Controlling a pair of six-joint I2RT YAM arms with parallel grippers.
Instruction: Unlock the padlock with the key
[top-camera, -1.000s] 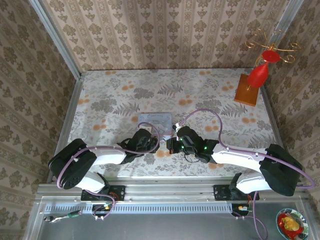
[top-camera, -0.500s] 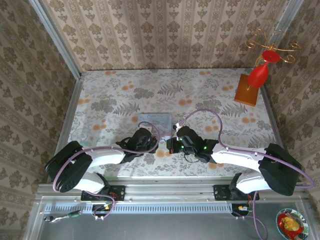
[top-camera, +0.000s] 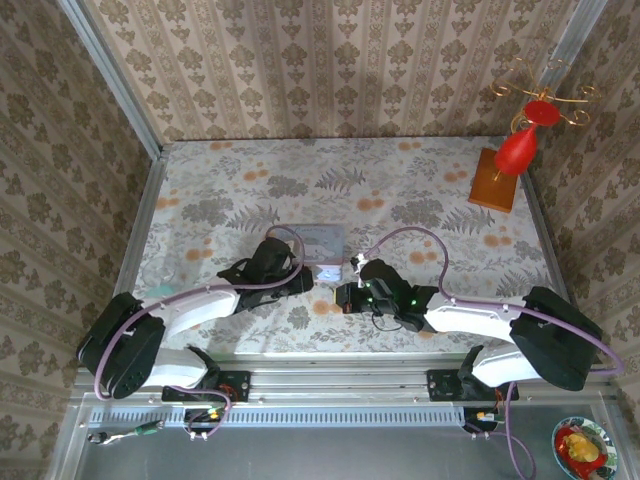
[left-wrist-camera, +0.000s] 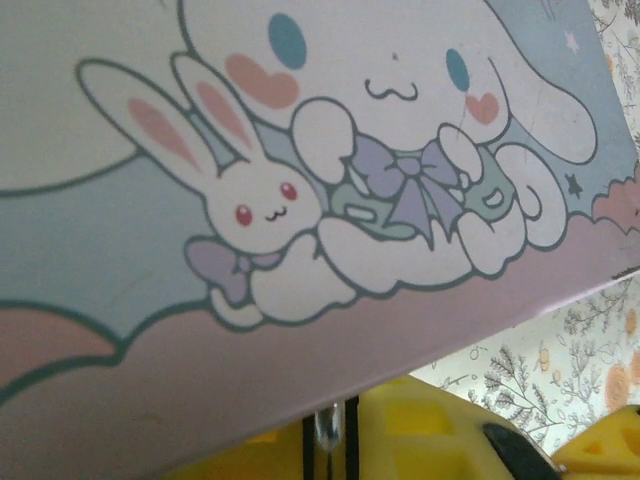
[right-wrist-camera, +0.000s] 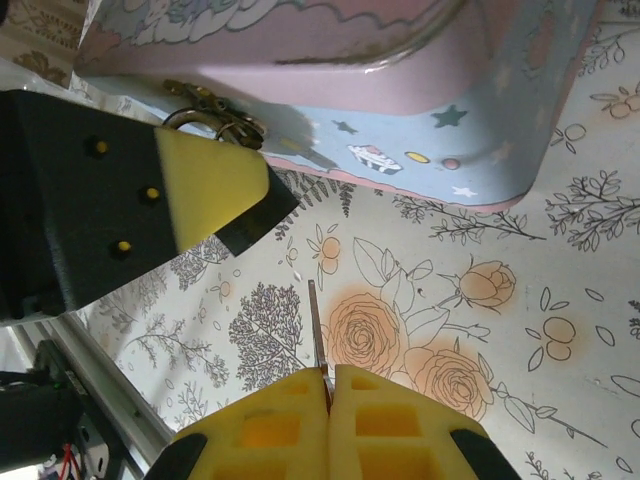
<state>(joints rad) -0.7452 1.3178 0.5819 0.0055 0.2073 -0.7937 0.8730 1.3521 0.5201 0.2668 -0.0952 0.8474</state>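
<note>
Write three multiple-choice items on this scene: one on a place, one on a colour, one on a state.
1. Where does the red ornament stand?
A. At the far right of the table
B. At the near left corner
C. In the middle of the table

2. What colour are the pads of the right claw?
A. Blue
B. Yellow
C. White

3. In what state is the right claw?
A. Wide open
B. Shut on the key
C. Shut on a cloth

Answers:
1 A: the top view shows it on its wooden base by the far right edge.
2 B: the right wrist view shows both pads yellow.
3 B: the pads meet, with the thin metal key sticking out from between them.
</note>
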